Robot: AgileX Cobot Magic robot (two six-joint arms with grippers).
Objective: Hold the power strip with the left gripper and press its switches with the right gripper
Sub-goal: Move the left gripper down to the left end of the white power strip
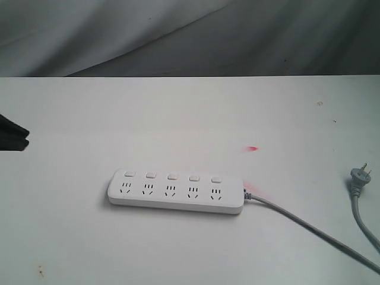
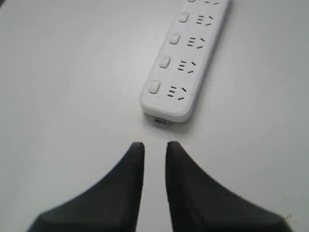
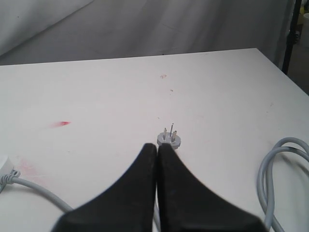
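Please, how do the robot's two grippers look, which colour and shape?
The left gripper and the right gripper look alike: each has two matte black fingers, broad at the base, curving to narrow rounded tips. No markings or cables show on them.

table (image 1: 178, 255): white | power strip (image 1: 176, 191): lying flat; five switches (image 1: 172, 176) in a row along its far edge | cable (image 1: 309, 228): grey; leaves strip's right end | plug (image 1: 360, 175): well right of strip | red smear (image 1: 253, 148): just beyond strip's right end | left gripper (image 1: 21, 138): well left of strip; apart
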